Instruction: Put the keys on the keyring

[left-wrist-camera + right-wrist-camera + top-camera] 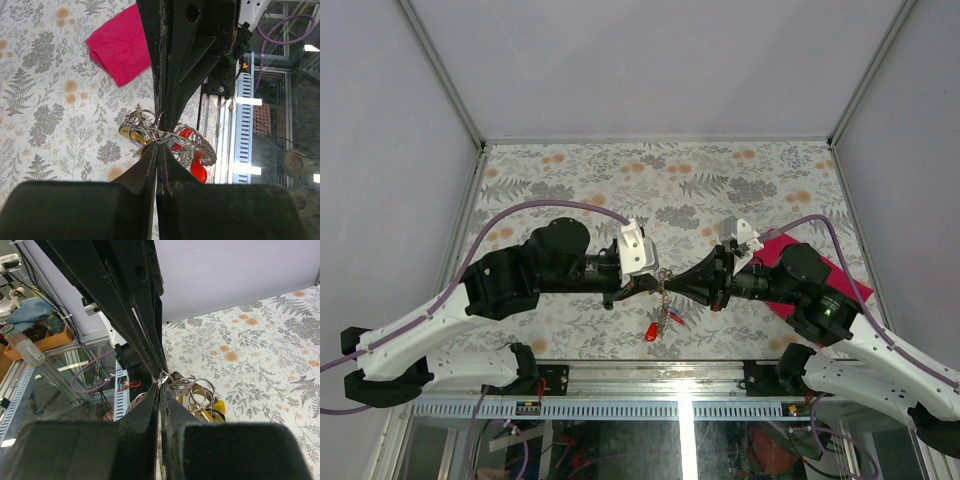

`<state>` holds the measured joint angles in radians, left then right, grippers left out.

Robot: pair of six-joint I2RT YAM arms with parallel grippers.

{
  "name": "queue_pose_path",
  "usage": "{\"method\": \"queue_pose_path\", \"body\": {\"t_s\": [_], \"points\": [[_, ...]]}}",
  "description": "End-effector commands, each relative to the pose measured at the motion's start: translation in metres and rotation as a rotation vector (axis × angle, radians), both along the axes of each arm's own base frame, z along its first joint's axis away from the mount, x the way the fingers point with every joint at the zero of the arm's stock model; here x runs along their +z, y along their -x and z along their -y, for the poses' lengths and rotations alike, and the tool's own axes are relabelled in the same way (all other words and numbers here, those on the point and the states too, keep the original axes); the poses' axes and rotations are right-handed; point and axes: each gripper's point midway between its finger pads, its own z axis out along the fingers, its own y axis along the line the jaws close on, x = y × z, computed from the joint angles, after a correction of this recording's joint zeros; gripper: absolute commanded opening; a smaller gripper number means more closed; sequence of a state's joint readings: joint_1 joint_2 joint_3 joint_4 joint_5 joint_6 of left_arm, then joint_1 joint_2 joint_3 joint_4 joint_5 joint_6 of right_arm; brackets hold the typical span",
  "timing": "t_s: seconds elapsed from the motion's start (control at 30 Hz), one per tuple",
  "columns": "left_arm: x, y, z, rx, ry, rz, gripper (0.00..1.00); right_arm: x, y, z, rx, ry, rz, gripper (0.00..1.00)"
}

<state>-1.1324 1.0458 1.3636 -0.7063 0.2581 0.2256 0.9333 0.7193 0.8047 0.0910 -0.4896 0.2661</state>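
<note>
Left hand [157, 146] and right hand [161, 386], both closed on thin silvery metal keyring [133, 128].
Likely light, stiff, slippery: pinch the wire.

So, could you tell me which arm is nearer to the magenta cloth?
Right. The right arm lies over the magenta cloth, hiding part of it; the left arm is across the keyring from it.

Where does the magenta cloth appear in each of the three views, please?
Top external: the magenta cloth lies right of centre, partly hidden under the right arm.
Left wrist: it is at upper middle, left of the dark fingers.
Right wrist: it is not in view.
Shared landmark: the keyring, where the two arms meet, shows in all three.
</note>
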Motion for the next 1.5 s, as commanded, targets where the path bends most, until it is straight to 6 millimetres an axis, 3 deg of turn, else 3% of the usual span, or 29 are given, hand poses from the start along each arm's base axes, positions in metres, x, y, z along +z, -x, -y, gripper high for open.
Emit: {"method": "queue_pose_path", "body": {"t_s": [0.0,0.43,0.8,1.07,1.47], "points": [[0.024,0.003,0.001,-0.015,0.059,0.036,0.00,0.034,-0.002,0.003,-0.023,-0.090,0.063,0.00],[0.022,0.003,0.002,-0.009,0.053,0.035,0.00,0.026,-0.002,0.001,-0.015,-0.063,0.053,0.00],[0.012,0.006,0.005,-0.025,0.027,0.018,0.00,0.047,-0.006,0.011,-0.075,-0.161,0.090,0.00],[0.006,0.007,0.009,-0.037,0.003,0.013,0.00,0.049,-0.013,0.015,-0.122,-0.180,0.087,0.00],[0.000,0.007,0.009,-0.034,-0.015,0.008,0.00,0.064,-0.004,0.018,-0.093,-0.265,0.129,0.00]]}}
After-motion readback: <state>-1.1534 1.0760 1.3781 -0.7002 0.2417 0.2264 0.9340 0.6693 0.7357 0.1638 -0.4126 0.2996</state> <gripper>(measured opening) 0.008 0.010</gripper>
